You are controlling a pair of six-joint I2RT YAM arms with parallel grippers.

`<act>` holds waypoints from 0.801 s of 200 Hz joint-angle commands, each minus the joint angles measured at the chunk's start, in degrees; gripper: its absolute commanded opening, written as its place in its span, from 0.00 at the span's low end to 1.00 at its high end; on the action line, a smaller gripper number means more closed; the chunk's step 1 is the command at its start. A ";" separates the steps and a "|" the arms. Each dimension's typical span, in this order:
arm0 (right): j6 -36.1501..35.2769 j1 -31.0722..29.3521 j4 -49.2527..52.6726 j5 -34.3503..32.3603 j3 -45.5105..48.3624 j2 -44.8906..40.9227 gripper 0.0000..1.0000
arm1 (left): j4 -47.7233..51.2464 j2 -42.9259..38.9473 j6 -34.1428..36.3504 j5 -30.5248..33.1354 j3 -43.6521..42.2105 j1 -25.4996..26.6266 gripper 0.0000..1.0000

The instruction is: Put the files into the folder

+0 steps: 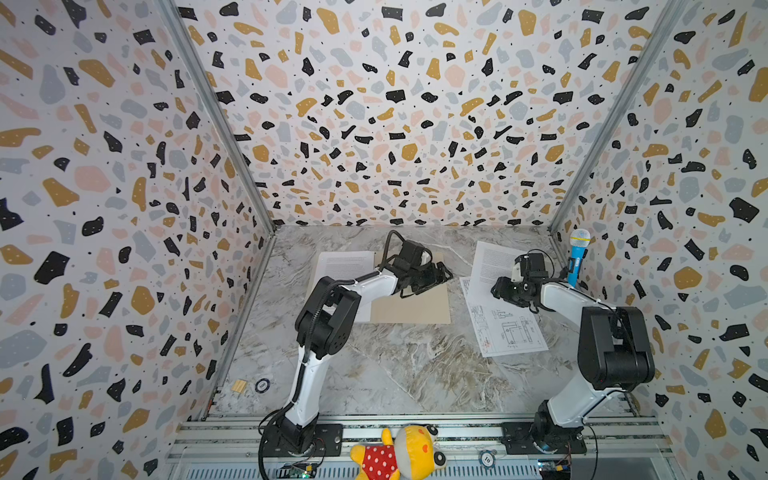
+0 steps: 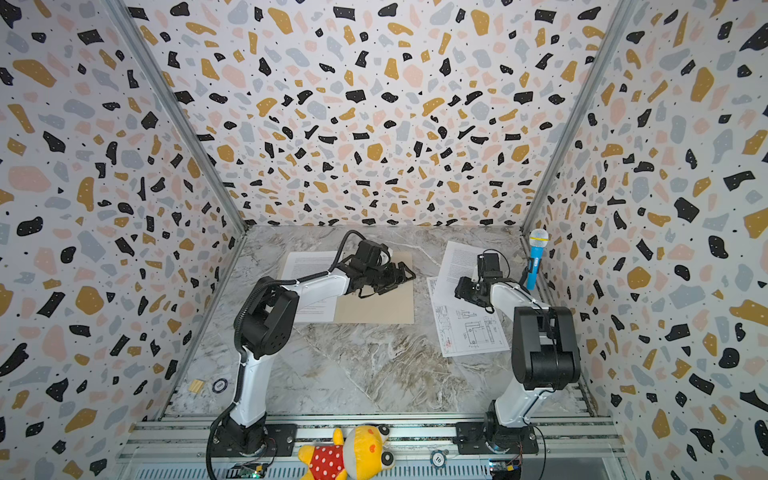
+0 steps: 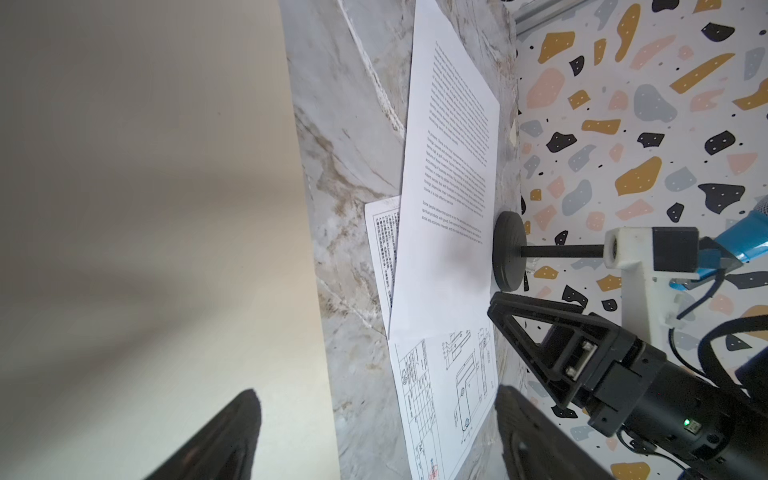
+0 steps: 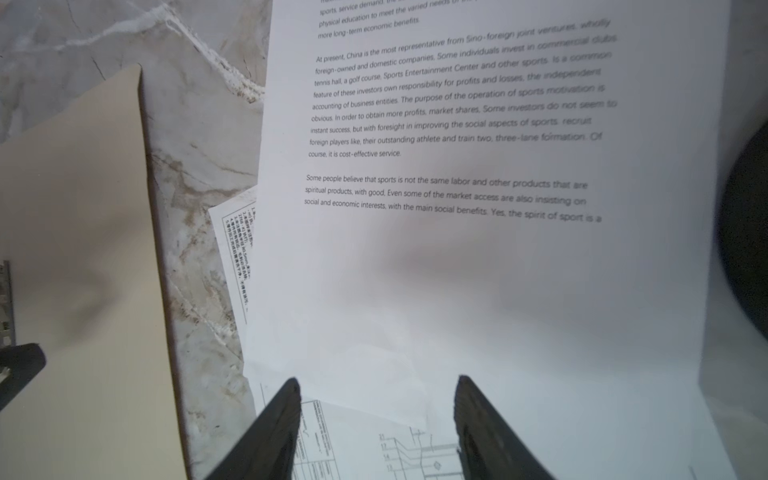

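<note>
The beige folder (image 1: pixel 415 305) (image 2: pixel 382 309) lies flat at the middle of the table. A text sheet (image 1: pixel 345 266) lies along its left side, partly hidden by the left arm. My left gripper (image 1: pixel 432 276) (image 3: pixel 378 415) hangs open over the folder's far part, holding nothing. On the right, a second text sheet (image 1: pixel 494 257) (image 4: pixel 457 270) overlaps a sheet with line drawings (image 1: pixel 509 328) (image 4: pixel 374 449). My right gripper (image 1: pixel 498 289) (image 4: pixel 378 399) is open, its fingers straddling the text sheet's near edge, with nothing gripped between them.
A blue toy microphone (image 1: pixel 578 257) on a black stand (image 3: pixel 509 249) is at the right wall, close to the right gripper. A plush toy (image 1: pixel 399 453) lies on the front rail. A small wooden block (image 1: pixel 239 385) and a round token (image 1: pixel 262 385) sit front left.
</note>
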State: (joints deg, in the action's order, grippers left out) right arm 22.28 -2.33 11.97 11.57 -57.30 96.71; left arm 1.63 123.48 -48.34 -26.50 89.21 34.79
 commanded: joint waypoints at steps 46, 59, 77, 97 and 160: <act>0.47 -0.22 2.18 2.98 0.23 3.98 0.60 | -1.81 -2.04 0.23 -0.72 -3.47 -0.76 0.89; 0.71 -0.34 2.29 3.96 0.23 4.30 0.60 | -2.15 -2.27 0.19 -0.93 -4.10 -1.01 0.89; 1.00 -0.79 2.88 4.68 0.10 4.80 0.59 | -2.33 -2.46 0.28 -1.14 -4.54 -1.60 0.89; 1.48 -2.05 2.98 5.38 0.35 4.79 0.58 | -2.57 -2.54 0.27 -1.53 -4.66 -2.41 0.89; 4.63 -6.36 3.50 4.32 0.81 2.68 0.58 | -3.74 -0.52 -0.62 -3.39 -2.22 -2.38 0.89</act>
State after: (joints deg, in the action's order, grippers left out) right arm 25.02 -8.08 12.40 16.71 -57.10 100.97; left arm 0.45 123.46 -48.64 -27.62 85.01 31.77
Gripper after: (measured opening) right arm 0.575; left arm 0.892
